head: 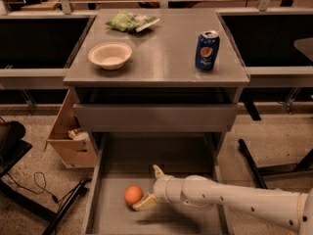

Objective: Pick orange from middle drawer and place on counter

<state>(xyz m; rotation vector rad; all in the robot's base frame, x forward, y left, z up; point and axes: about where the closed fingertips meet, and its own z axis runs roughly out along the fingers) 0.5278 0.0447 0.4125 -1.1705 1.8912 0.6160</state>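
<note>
Though round, orange [133, 196] beside tool [146, 188].

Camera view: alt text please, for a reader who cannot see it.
A white robot arm reaches from the right into the open middle drawer, its gripper beside the orange on the drawer floor, jaws open and not closed on it. On the counter above are a white bowl, a blue soda can and a green packet.
</note>
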